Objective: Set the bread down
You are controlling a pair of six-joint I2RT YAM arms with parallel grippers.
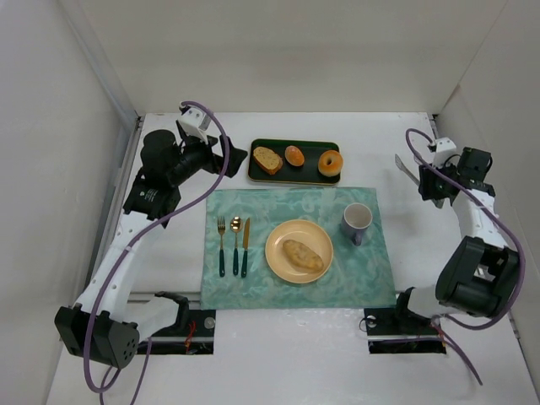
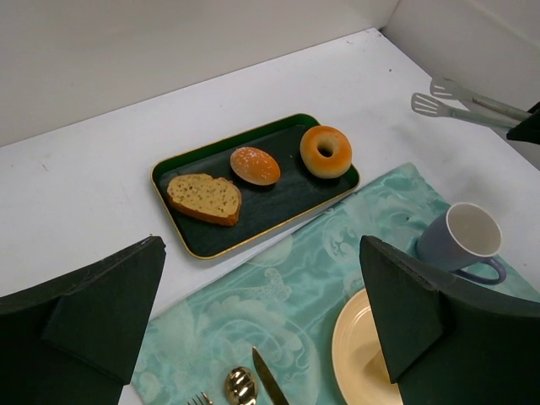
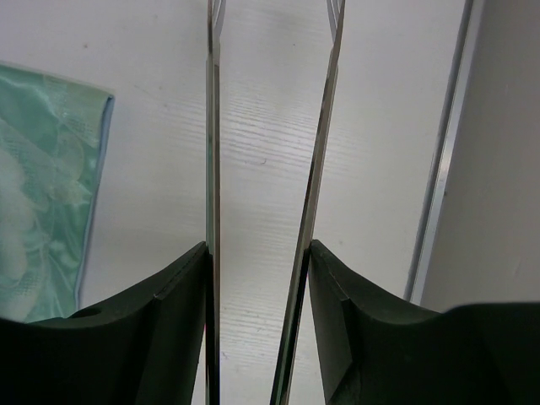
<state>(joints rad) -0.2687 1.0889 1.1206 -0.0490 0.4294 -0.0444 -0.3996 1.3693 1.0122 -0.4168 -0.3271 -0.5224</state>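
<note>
Seen from above, a small pale tan oval bun lies on a round yellow plate in the middle of a teal patterned placemat. The right gripper hangs over bare table off the mat's right edge, clamped on thin silver metal tongs. The bun sits well apart from it, at about eight o'clock. The left gripper hovers near a dark green tray, its fingers spread wide with nothing between them. The bun is at about five o'clock from it.
</note>
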